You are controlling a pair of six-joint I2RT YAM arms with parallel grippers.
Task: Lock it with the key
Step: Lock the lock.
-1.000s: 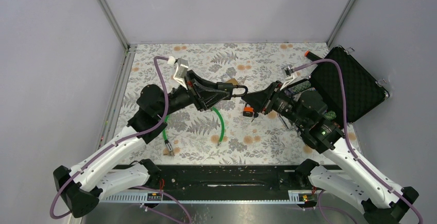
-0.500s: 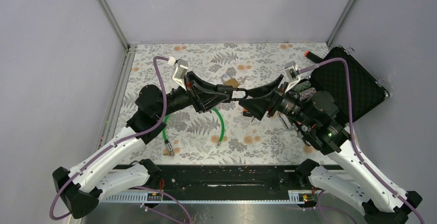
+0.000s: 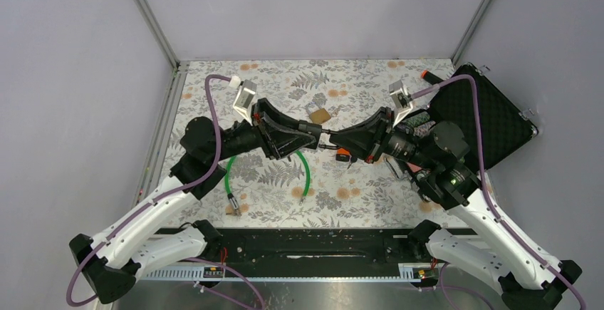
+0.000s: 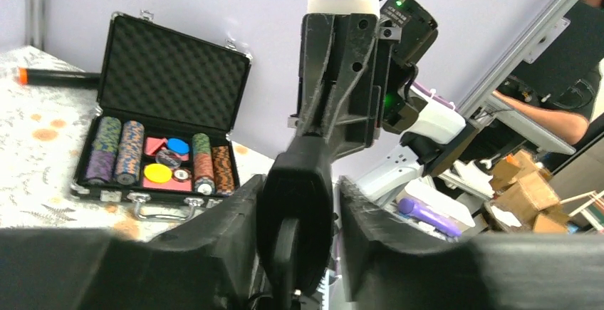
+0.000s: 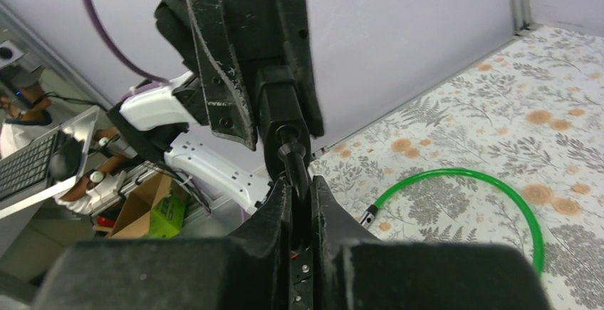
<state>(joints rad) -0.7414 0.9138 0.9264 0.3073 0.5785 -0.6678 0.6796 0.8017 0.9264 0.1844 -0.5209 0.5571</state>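
A black padlock (image 4: 295, 203) sits between the fingers of my left gripper (image 3: 310, 139), which hold its body. A thin gap shows on the right side in the left wrist view. The shackle (image 5: 294, 160) sticks out toward my right gripper (image 3: 335, 141), whose fingers are shut on it. Both grippers meet tip to tip above the middle of the floral mat (image 3: 356, 82). A small brass-coloured piece (image 3: 320, 115) lies on the mat behind them. A small orange piece (image 3: 344, 155) lies under the right gripper. I cannot tell which one is the key.
A green cable loop (image 3: 306, 174) lies on the mat in front of the left gripper. An open black case of poker chips (image 3: 484, 121) stands at the right, also in the left wrist view (image 4: 164, 146). An orange-tipped marker (image 3: 427, 75) lies behind it.
My right gripper moved up and shut on the shackle. My left gripper moved the padlock slightly toward me.
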